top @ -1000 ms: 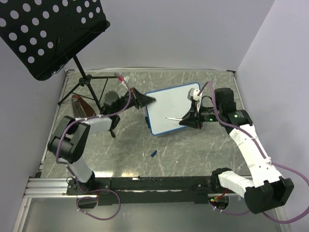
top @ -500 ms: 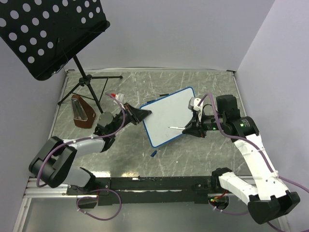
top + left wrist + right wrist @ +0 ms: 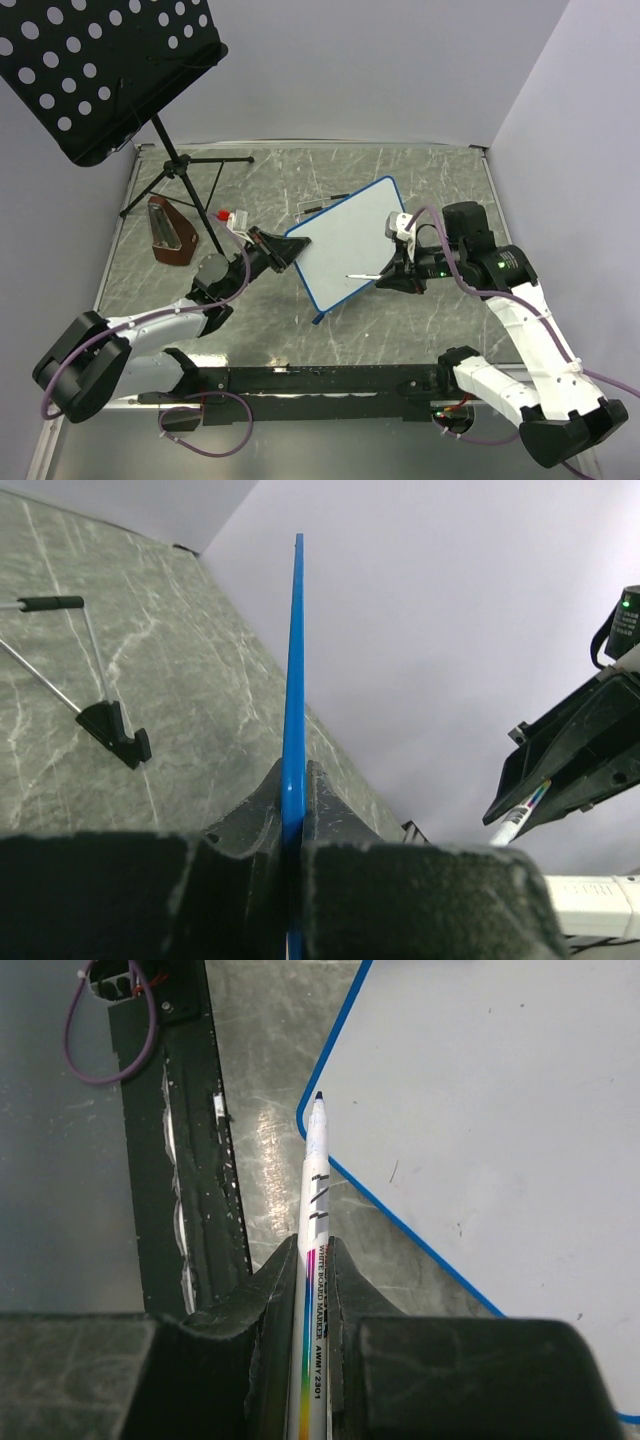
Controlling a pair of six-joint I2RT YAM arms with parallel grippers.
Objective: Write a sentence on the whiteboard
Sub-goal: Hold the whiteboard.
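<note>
Whiteboard (image 3: 350, 240) swung nearer, clamped in left claw (image 3: 288, 248); right claw (image 3: 386, 276) grips marker (image 3: 360, 274) (music stand (image 3: 100, 70) behind).

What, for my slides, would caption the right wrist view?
Right gripper shut on a marker, its uncapped tip near a corner of the blue-framed whiteboard.

Note for you: whiteboard (image 3: 345, 245) is held up over mid-table, left gripper (image 3: 289, 248) clamped on its left edge. Right gripper (image 3: 388, 272) to its right holds marker (image 3: 362, 275) over the board's near part. Music stand (image 3: 100, 70) far left.
</note>
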